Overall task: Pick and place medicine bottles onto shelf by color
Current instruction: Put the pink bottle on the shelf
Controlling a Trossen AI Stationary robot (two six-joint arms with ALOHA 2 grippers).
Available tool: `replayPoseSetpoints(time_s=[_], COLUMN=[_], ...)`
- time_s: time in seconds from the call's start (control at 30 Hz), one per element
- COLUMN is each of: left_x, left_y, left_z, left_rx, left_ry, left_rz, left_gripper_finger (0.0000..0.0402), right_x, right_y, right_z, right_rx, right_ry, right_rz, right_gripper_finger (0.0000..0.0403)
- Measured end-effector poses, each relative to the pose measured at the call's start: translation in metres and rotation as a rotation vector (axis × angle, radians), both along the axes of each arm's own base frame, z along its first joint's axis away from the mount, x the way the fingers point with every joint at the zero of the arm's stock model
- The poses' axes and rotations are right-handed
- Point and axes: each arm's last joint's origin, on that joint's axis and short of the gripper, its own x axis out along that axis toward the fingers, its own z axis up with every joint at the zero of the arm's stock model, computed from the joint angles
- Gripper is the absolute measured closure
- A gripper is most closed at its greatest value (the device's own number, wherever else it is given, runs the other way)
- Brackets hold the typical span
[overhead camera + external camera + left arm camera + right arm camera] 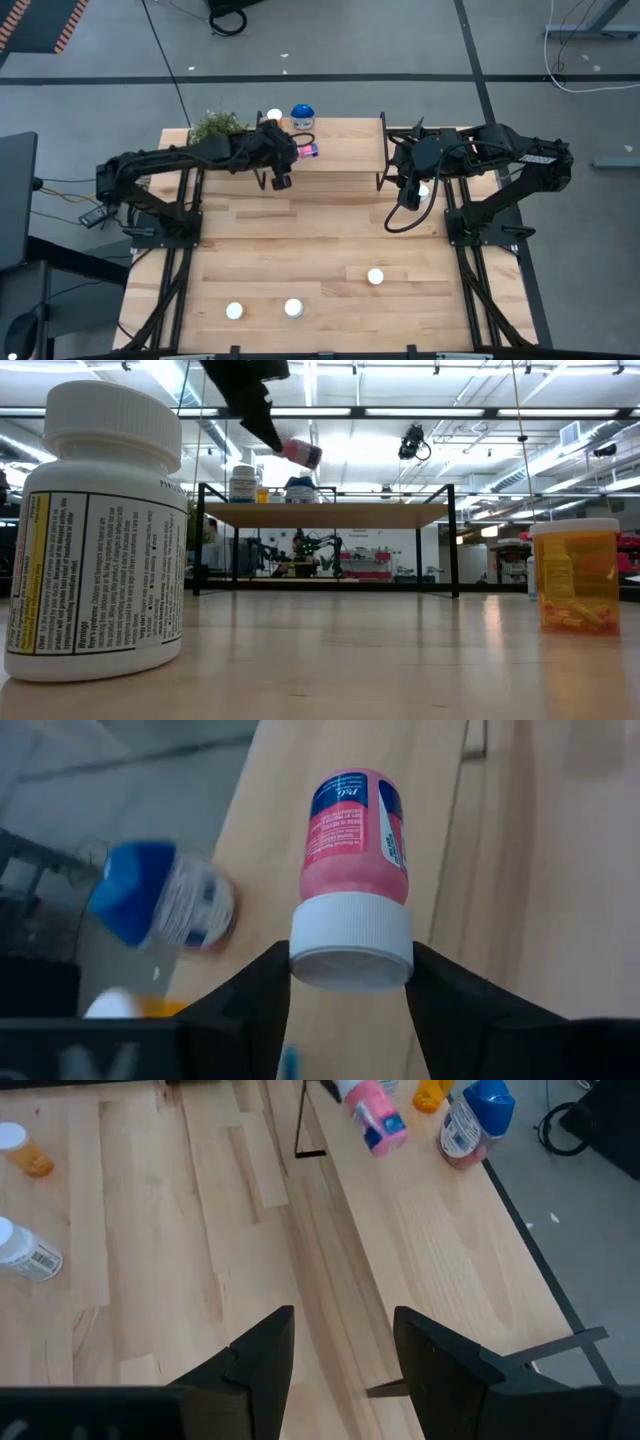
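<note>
The left gripper (350,982) has its 2 fingers clamped on the white cap of the pink bottle (354,835), whose body juts forward beyond the fingertips, above the shelf (345,150). It looks light, rigid and smooth; the ribbed cap seems the surest hold. The right gripper (342,1342) hovers empty, fingers parted.
</note>
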Motion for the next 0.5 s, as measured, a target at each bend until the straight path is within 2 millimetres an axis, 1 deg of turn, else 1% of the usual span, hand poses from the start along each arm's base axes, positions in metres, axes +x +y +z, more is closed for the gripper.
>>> replayPoseSetpoints(time_s=[0.13,0.37,0.5], left_x=[-0.007,-0.020,-0.022], left_y=[0.004,0.010,0.010], left_z=[0.019,0.045,0.056], left_rx=[0.024,0.036,0.056], left_ry=[0.054,0.134,0.178], left_rz=[-0.006,-0.010,-0.025], left_gripper_finger=[0.0210,0.0222,0.0215], right_x=[0.000,0.000,0.000], right_y=[0.000,0.000,0.000], right_z=[0.000,0.000,0.000], right_rx=[0.000,0.000,-0.001], right_ry=[0.000,0.000,0.000], right_rz=[0.001,0.001,0.001], right_gripper_finger=[0.0221,0.0221,0.0222])
